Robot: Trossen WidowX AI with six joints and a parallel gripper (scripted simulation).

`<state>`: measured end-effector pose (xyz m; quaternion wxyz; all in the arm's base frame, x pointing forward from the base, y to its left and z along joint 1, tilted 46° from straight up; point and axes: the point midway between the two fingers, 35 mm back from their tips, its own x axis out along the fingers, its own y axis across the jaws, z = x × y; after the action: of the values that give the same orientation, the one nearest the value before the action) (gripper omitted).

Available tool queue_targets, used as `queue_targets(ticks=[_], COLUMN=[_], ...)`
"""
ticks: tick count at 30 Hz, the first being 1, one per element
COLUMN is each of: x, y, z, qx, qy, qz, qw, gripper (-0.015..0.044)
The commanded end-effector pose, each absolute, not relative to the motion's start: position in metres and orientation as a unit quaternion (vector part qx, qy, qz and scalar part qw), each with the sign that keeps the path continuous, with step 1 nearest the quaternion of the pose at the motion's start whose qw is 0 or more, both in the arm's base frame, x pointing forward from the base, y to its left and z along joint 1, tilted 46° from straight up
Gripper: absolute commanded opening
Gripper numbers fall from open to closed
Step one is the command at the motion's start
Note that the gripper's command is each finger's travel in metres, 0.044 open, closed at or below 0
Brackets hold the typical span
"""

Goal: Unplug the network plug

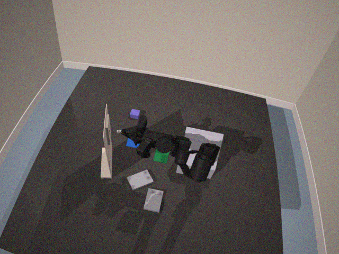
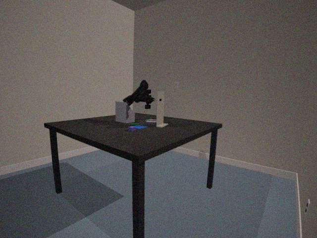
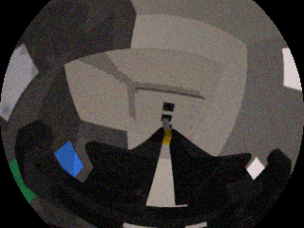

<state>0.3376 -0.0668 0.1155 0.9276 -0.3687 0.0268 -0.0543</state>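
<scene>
plug out of socket; unlock and extraction judged done. small pale network plug [image 1: 118, 131] held at the tip of the black parallel-jaw gripper [image 1: 122, 132], clamped shut on it, in the air. visible gap between plug and the tall beige upright panel [image 1: 106, 142] in the top view; dark socket opening [image 2: 159, 99] on the panel face looks vacated in the exterior view. wrist view: narrow pale body with a yellowish band [image 3: 166, 140] pinched between the dark fingers, panel ahead and apart.

arm [image 1: 164, 143] stretched from its pale grey base block [image 1: 204, 136] toward the panel, high above the dark square table [image 2: 102, 138].

on the table below the arm, toward the panel side: flat blue square patch [image 1: 132, 143], partly under the gripper; flat green square patch [image 1: 160, 156] nearer the base; small purple cube [image 1: 134, 113] toward the far edge; two pale grey flat plates [image 1: 140, 179] toward the near edge. cannot tell for certain which patch is the marked square; blue one lies closest under the plug.

left to do: lower plug into the marked square, release, lift arm away so nothing touches. roughly past halfway, by judgement.

risk ahead: narrow pinch on a small part; could twist on touchdown.
</scene>
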Motion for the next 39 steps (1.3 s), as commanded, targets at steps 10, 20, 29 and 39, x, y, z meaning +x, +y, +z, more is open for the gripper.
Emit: queue_targets(ticks=[10,20,29,39], x=[0.328,0.322,0.32,0.312], y=[-0.067,-0.069,-0.07,-0.086], z=[0.113,0.111,0.11,0.124], qx=[-0.371,-0.371,-0.368,-0.369], qy=[0.031,0.035,0.038,0.029], qz=[-0.049,-0.047,-0.049,-0.052], qw=[0.927,0.927,0.928,0.928], gripper=[0.0,0.0,0.0,0.0])
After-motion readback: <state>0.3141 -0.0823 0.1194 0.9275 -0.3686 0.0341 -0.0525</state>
